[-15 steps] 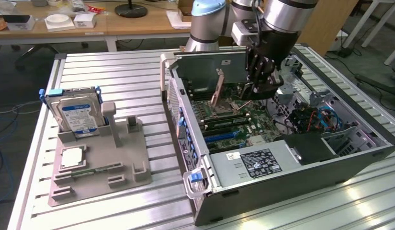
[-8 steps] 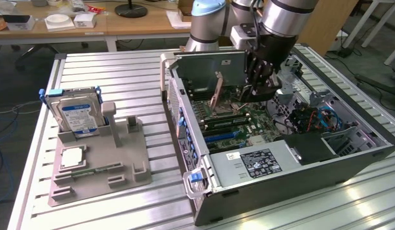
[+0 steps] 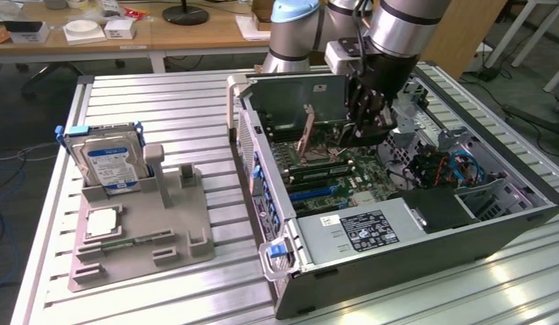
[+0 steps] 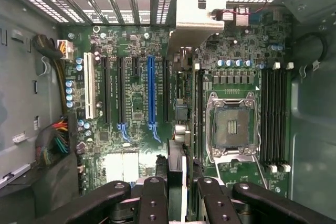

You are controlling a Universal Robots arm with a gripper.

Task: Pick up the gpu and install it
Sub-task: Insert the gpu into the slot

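The gpu [image 3: 297, 101] is a dark flat card with a pale bracket strip at its end, hanging upright inside the open computer case [image 3: 397, 261]. My gripper [image 3: 365, 128] is shut on the card's end away from the bracket. In the wrist view the gpu [image 4: 191, 19] shows edge-on, running from its pale bracket to my gripper [image 4: 178, 195], with black fingers [image 4: 152, 200] on either side of it. It hovers above the motherboard [image 4: 131, 145], over the slots just beside the long blue slot [image 4: 151, 93]. I cannot tell whether its edge touches a slot.
The empty CPU socket [image 4: 231, 124] and memory slots [image 4: 275, 119] lie beside the card. Cable bundles [image 4: 55, 142] sit by the case wall. On the exterior view's left, a grey fixture [image 3: 143, 237] holds a silver hard drive [image 3: 112, 162].
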